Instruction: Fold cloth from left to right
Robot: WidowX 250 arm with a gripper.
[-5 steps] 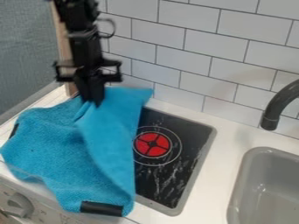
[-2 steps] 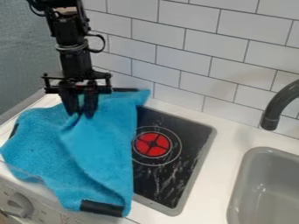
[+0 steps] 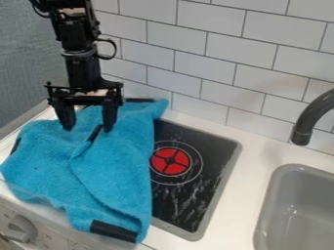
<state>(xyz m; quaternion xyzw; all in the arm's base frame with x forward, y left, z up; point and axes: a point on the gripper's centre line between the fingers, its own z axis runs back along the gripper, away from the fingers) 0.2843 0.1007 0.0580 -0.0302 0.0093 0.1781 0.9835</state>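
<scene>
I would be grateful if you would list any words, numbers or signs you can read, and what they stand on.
No text can be read here.
Front panel, by the knob: faint marks, too small to read.
Cloth: no lettering seen.

1. The white table point(image 3: 253, 161) is carrying a blue cloth point(image 3: 49, 161), which is lying rumpled and partly folded near the front edge.
2. A black stove panel point(image 3: 212, 146) with a red burner point(image 3: 170, 161) is sitting in the table, the cloth covering part of it.
3. A grey sink point(image 3: 266, 202) is sitting to the right of the panel, well apart from the cloth.
</scene>
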